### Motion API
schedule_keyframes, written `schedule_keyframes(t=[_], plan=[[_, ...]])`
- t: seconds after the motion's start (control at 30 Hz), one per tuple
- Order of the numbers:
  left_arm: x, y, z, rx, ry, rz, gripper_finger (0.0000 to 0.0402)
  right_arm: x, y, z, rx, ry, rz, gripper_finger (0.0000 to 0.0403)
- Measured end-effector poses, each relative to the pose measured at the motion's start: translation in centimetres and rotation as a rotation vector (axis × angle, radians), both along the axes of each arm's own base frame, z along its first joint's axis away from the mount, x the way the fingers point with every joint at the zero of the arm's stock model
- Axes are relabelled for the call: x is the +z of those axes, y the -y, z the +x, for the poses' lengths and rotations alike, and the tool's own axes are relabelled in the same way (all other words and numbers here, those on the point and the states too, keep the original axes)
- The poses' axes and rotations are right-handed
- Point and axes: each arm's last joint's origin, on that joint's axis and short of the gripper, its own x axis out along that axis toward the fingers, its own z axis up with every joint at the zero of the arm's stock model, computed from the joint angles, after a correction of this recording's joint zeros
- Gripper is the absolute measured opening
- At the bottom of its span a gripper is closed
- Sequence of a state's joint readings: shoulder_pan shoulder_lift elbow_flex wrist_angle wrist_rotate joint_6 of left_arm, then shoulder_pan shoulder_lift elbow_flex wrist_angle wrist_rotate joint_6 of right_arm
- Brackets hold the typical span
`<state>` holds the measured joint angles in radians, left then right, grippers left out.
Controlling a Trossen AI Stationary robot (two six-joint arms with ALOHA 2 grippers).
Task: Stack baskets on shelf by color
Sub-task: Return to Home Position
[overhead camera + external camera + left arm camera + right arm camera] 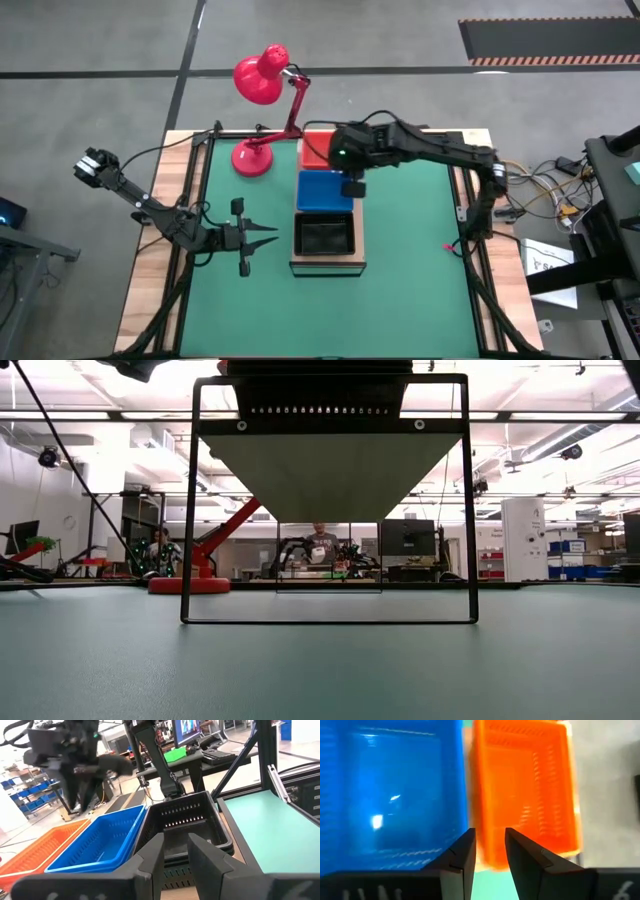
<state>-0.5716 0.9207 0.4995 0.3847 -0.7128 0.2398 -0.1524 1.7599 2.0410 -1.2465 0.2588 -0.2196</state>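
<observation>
Three baskets sit in a row on the shelf (327,264): red-orange (312,152) at the far end, blue (325,190) in the middle, black (323,236) at the near end. My right gripper (352,187) hangs above the seam between the blue basket (395,795) and the red-orange basket (525,785). It points down, open (490,832), with nothing between its fingers. My left gripper (272,237) waits level to the left of the black basket (190,815), open (175,837) and holding nothing.
A red desk lamp (262,80) stands with its base (250,158) on the far left of the green mat (400,290), close to the red-orange basket. In the low view the shelf shows as a raised black frame (190,510). People sit in the room behind.
</observation>
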Motion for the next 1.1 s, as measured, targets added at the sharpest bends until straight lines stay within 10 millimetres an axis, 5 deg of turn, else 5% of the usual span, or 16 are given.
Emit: schedule_keyframes(t=[0.2,0.47,0.73,0.93,1.1], plan=[[0.1,0.0,-0.1,-0.009,0.003,-0.003,0.007,-0.5,-3.7,-3.7,0.078,0.128,0.084,0.0083],[0.1,0.4,-0.1,-0.135,0.007,-0.058,0.007,-6.4,-8.8,-9.4,0.336,0.405,-0.008,0.0063],[-0.2,0.4,-0.1,-0.143,-0.003,-0.046,0.007,-10.8,-8.8,-14.1,0.473,0.645,-0.148,0.0047],[0.1,-1.0,-0.4,-0.115,-0.009,0.03,0.0057,-10.8,-7.3,-16.4,0.498,0.837,-0.354,0.0033],[0.6,-2.5,-1.0,-0.089,-0.007,0.023,0.0014,-11.4,-6.5,-17.8,0.555,0.889,-0.282,0.0027]])
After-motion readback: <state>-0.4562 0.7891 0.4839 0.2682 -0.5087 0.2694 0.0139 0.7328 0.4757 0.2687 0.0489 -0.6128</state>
